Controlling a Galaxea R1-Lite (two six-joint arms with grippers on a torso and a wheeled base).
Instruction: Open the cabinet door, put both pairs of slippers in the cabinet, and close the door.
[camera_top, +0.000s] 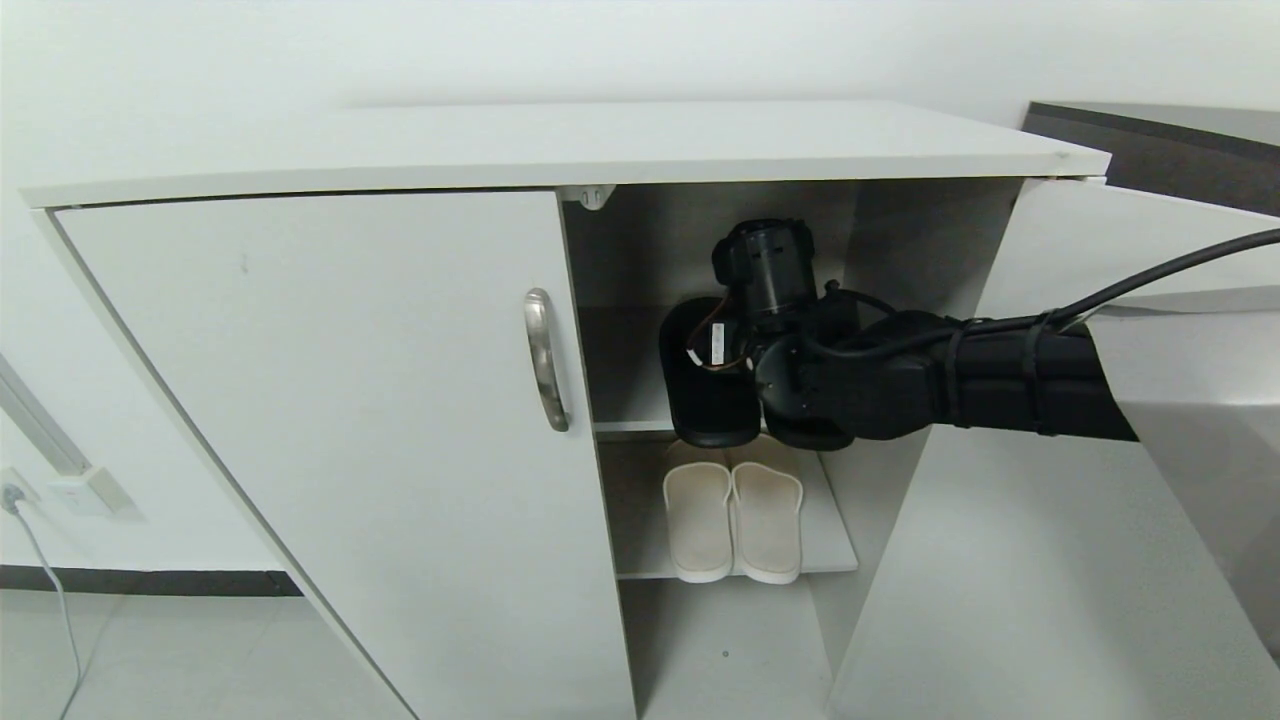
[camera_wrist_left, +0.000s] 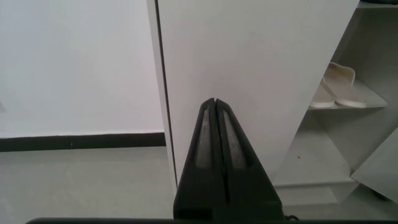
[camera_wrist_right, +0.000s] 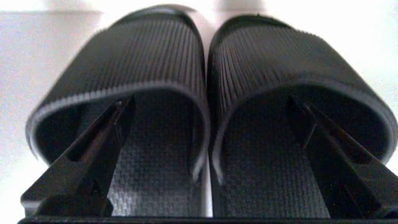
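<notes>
Right gripper spread wide, a finger tucked inside each of the black slippers on the upper shelf at frame centre, firm hold unclear, long axes running straight ahead into the cabinet.

A white wall fills the background. At 8 o'clock in the head view, a white wall socket sits just beside a grey plug. The plug's thin cable drops toward the pale tiled floor. A black baseboard runs along the wall's foot. A dark grey panel shows at 2 o'clock.
</notes>
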